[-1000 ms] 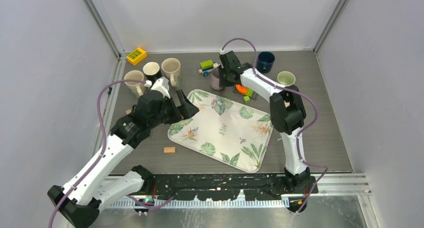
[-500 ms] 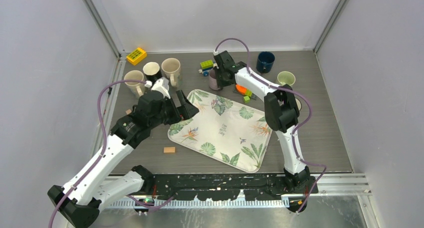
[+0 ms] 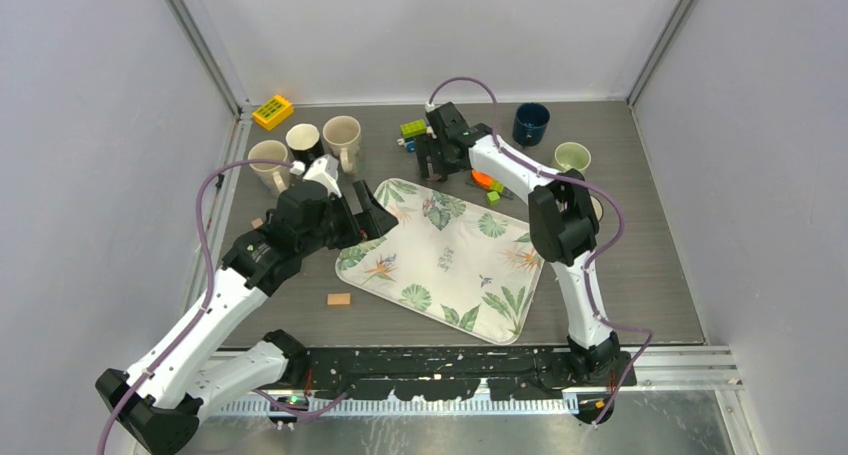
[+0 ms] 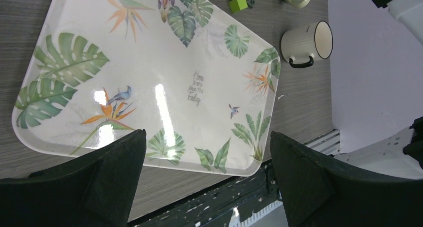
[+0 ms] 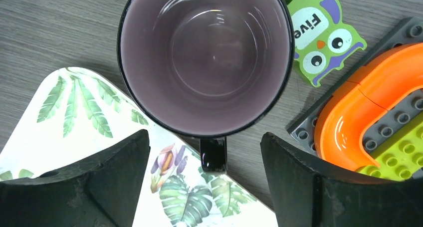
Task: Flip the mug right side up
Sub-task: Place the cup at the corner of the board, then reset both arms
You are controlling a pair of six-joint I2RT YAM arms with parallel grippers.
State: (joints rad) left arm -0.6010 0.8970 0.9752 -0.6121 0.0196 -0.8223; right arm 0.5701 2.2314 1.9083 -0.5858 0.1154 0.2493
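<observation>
Mug (image 5: 205, 52) upright, mouth up, handle pointing in btwn the 2 fingers of R gripper (image 5: 205, 139); jaws spread wide, gripping nothing.

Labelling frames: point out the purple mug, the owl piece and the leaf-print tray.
purple mug (image 5: 205, 52), right wrist view, inner bottom
owl piece (image 5: 319, 37), right wrist view, face
leaf-print tray (image 4: 149, 62), left wrist view, bare middle

top: high overview | wrists: close, looking down (both share tray (image 4: 149, 62))
</observation>
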